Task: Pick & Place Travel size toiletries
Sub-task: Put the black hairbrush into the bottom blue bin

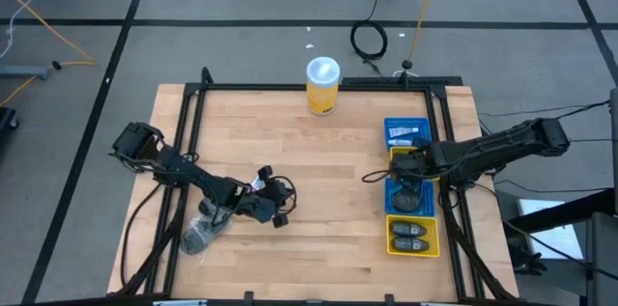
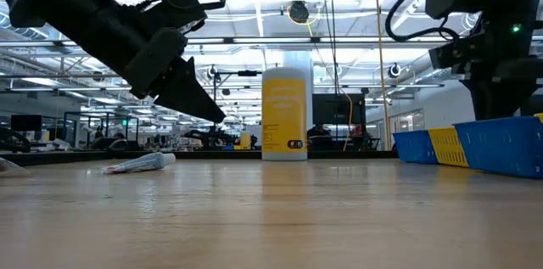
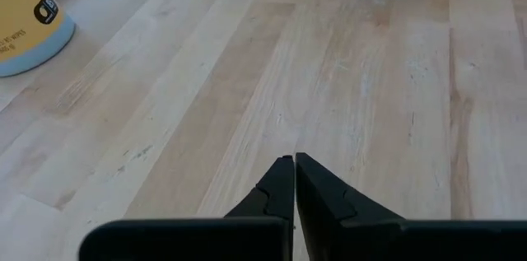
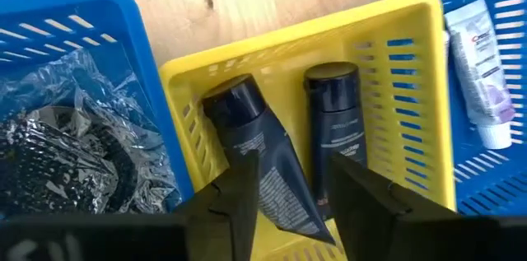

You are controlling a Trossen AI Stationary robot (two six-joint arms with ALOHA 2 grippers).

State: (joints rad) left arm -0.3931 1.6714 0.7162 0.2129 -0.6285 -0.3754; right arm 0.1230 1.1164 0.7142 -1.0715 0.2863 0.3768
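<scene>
The right hand [image 4: 288, 203] hangs over a yellow basket [image 4: 412, 104] at the right side of the desk [image 1: 319, 200], its 2 fingers parted with nothing between them. Right below it 2 dark tubes [image 4: 333, 129] lie side by side in that basket (caps pointing the same way, the pair nearly touching). A blue basket [image 4: 103, 47] on one side of the yellow one holds a crinkled clear bag [image 4: 74, 129] with dark contents; another blue basket [image 4: 494, 14] on the other side holds a white tube [image 4: 478, 63].

The left hand [image 3: 294, 187] is closed and empty, held low over bare wood in the left front part of the desk. Near it, a small pale tube [image 2: 140, 163] lies on the boards. A yellow canister [image 1: 323, 85] with a white lid stands at the far edge of the desk.
</scene>
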